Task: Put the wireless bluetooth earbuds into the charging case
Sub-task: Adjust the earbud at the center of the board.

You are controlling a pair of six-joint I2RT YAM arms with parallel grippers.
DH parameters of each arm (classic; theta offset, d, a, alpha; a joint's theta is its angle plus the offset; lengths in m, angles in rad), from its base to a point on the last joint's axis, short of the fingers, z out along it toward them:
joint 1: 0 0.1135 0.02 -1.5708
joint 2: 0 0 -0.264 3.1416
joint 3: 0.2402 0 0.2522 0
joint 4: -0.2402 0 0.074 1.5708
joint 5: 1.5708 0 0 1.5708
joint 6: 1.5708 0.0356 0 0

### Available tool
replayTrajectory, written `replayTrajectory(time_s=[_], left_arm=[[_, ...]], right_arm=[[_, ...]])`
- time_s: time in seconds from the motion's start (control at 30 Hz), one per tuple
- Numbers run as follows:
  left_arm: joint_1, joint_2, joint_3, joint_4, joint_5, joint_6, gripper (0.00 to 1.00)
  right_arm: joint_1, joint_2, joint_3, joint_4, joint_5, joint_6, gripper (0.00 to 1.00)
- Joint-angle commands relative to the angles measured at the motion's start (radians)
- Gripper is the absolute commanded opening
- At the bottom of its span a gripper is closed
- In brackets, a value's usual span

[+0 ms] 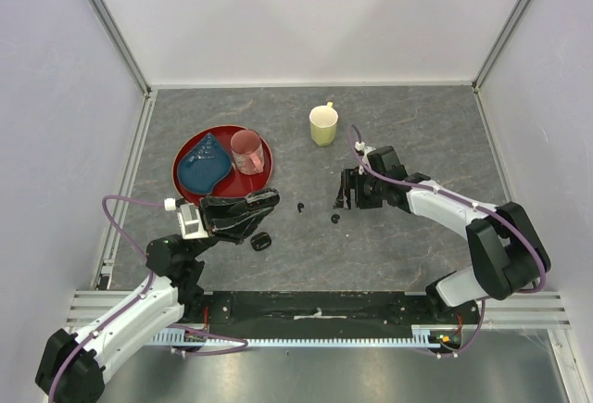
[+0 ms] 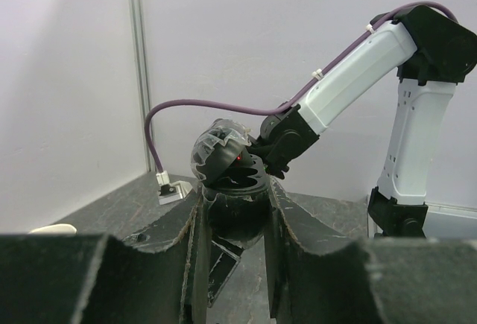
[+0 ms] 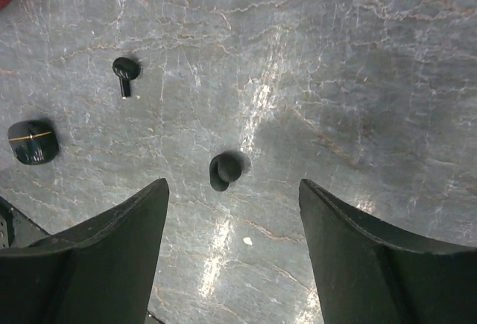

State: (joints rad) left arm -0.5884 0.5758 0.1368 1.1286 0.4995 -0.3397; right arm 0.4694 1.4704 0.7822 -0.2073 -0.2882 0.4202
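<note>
1. my left hand (image 2: pixel 235 192) is clenched on a glossy black oval charging case (image 2: pixel 232 218), whose lid stands tipped open above the fingers.
2. my right hand (image 3: pixel 232 184) is released, with its fingers spread wide over the grey veined stone-look table (image 3: pixel 358 78).
3. one tiny black bean-shaped earbud (image 3: pixel 223 171) lies on the table just ahead of the gap between those fingers, touching neither.
4. a second small black earbud with a short stem (image 3: pixel 125 75) lies farther from that hand, off toward the left arm.
5. a closed glossy black pod with a thin gold seam (image 3: pixel 31 141) sits further still on that side.
</note>
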Motion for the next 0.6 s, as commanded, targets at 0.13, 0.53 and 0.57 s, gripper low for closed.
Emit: replayTrajectory(time_s=[0.13,0.53,0.57], left_arm=[[0.006,0.006,0.0,0.013,-0.022,0.041,0.02],[0.006,0.001,0.001,0.008,-0.024,0.041,0.02],[0.006,-0.001,0.001,0.007,-0.024,0.041,0.02]], right_arm=[[0.023,0.016,0.06,0.0,0.021,-0.031,0.76],[0.087,0.028,0.062,0.054,-0.026,0.037,0.66],[0.089,0.031,0.058,0.062,-0.032,0.041,0.64]])
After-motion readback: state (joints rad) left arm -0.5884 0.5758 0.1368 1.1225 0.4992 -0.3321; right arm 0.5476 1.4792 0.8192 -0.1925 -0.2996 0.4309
